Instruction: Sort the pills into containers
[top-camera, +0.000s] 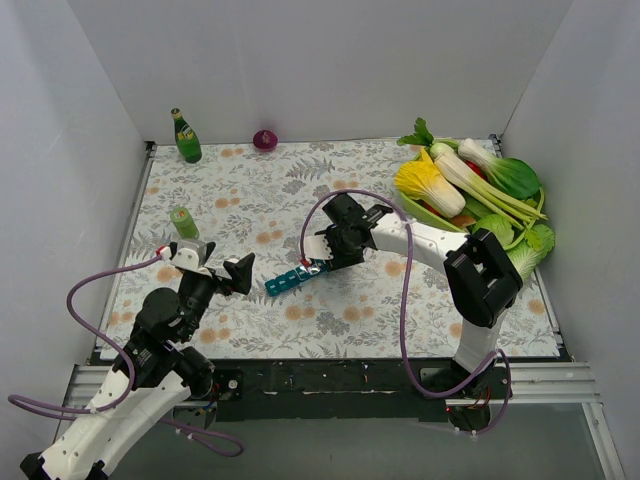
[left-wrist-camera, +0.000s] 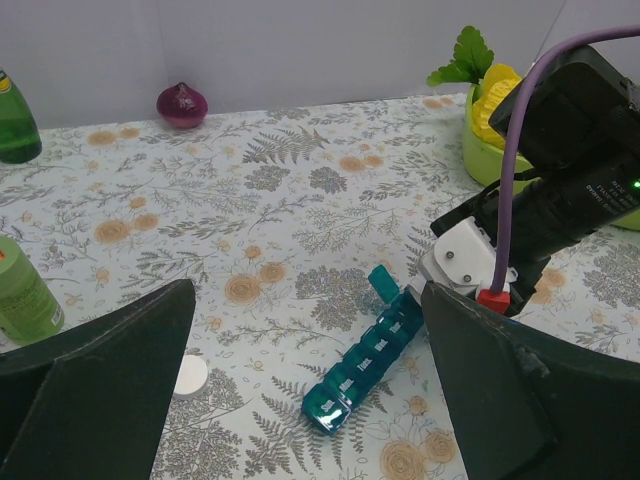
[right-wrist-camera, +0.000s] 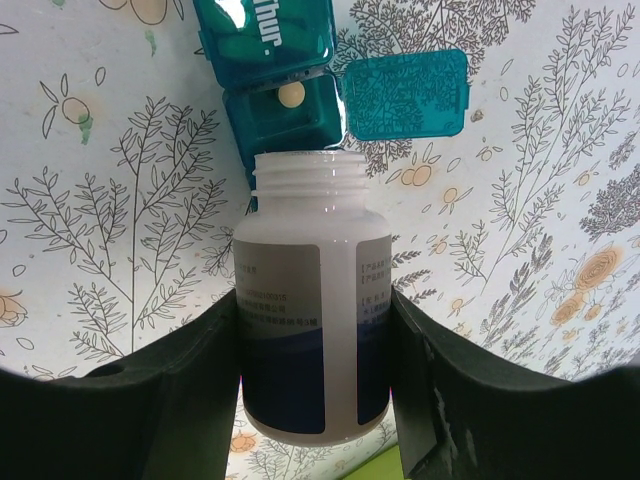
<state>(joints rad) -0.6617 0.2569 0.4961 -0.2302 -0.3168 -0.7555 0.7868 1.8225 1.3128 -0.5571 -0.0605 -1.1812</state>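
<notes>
The teal pill organiser (top-camera: 289, 280) lies slanted at mid table, also in the left wrist view (left-wrist-camera: 362, 367), with one lid (left-wrist-camera: 383, 283) flipped open at its far end. My right gripper (right-wrist-camera: 312, 340) is shut on a white, uncapped pill bottle (right-wrist-camera: 312, 310) tipped with its mouth at the open compartment (right-wrist-camera: 290, 110). One small pale pill (right-wrist-camera: 291, 95) lies in that compartment, beside the open lid (right-wrist-camera: 405, 95). In the top view the right gripper (top-camera: 322, 250) is over the organiser's right end. My left gripper (top-camera: 240, 272) is open and empty, just left of the organiser.
A white bottle cap (left-wrist-camera: 190, 376) lies on the cloth left of the organiser. A green can (top-camera: 183, 221) and a green glass bottle (top-camera: 186, 137) stand at the left. A red onion (top-camera: 265, 140) sits at the back. A bowl of vegetables (top-camera: 480, 190) fills the right.
</notes>
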